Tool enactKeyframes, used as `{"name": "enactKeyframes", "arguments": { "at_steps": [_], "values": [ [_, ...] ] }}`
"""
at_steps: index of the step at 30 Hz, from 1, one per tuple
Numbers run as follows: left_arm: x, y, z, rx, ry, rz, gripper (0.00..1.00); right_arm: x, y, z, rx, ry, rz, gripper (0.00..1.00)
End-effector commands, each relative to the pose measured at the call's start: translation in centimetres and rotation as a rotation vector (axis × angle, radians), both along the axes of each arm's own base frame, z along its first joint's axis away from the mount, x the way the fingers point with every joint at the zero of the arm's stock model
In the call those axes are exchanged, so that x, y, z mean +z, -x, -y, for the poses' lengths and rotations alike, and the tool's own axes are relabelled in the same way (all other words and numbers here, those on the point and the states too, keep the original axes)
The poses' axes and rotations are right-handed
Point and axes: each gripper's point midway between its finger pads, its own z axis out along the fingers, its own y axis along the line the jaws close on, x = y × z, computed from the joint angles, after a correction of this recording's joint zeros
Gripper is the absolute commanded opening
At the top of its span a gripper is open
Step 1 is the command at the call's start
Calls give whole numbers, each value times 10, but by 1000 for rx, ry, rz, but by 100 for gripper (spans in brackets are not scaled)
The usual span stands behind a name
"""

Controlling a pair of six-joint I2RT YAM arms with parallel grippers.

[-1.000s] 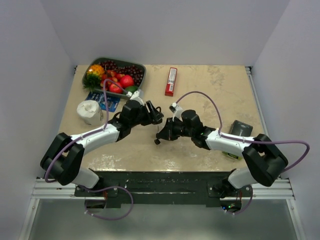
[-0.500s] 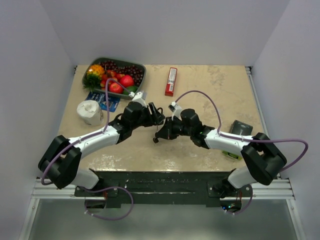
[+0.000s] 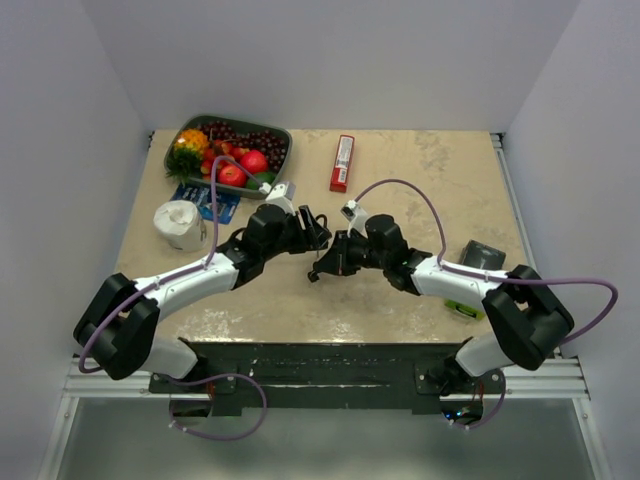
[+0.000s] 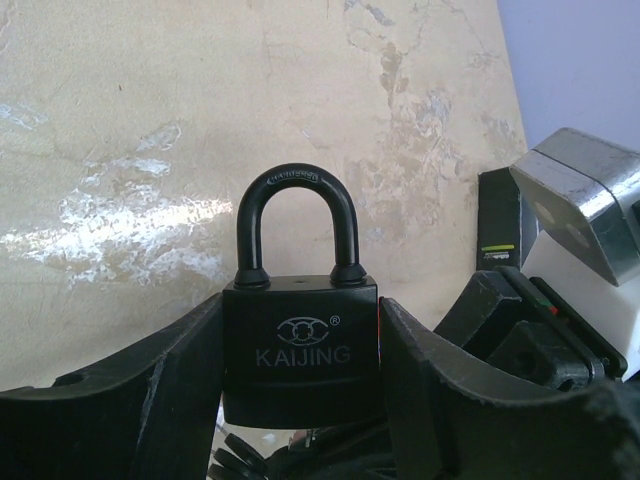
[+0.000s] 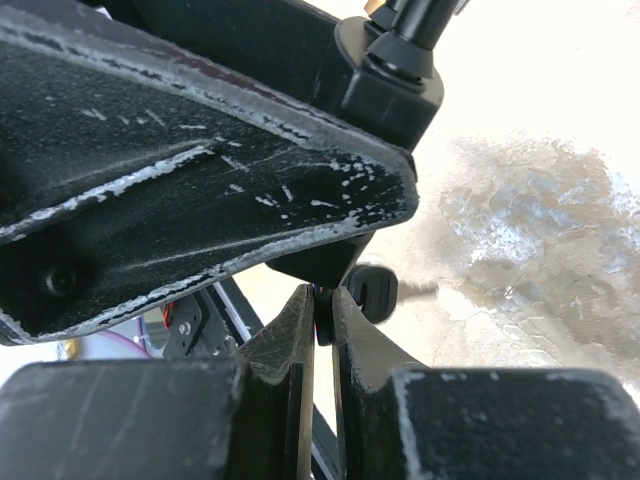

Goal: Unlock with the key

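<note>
While the left pincer point(image 3: 320, 234) clamps the black padlock point(image 4: 300, 350) between its fingers, the right pincer point(image 5: 320, 297) is nipped tight on the key point(image 5: 373, 292), whose bunch hangs just past its tips.

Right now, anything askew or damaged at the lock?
Nothing stands out. The black padlock sits upright and square in the left end effector, shackle seated; the right end effector pinches the key.

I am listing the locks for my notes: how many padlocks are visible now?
1. The black padlock is clamped between the left arm's fingers, near the middle of the workspace. Another padlock could be hidden under the arms.
</note>
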Motion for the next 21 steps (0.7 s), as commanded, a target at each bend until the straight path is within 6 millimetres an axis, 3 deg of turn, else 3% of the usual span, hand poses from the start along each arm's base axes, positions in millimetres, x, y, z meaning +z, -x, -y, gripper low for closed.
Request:
{"name": "enactKeyframes", "arguments": {
  "at_steps": [1,21],
  "values": [
    [67,-12,13,-7,111,172,0,29,-10,-3,-2,-76,59,0],
    [68,-8,10,38,58,215,0,45,-34,20,-114,-140,82,0]
  ]
}}
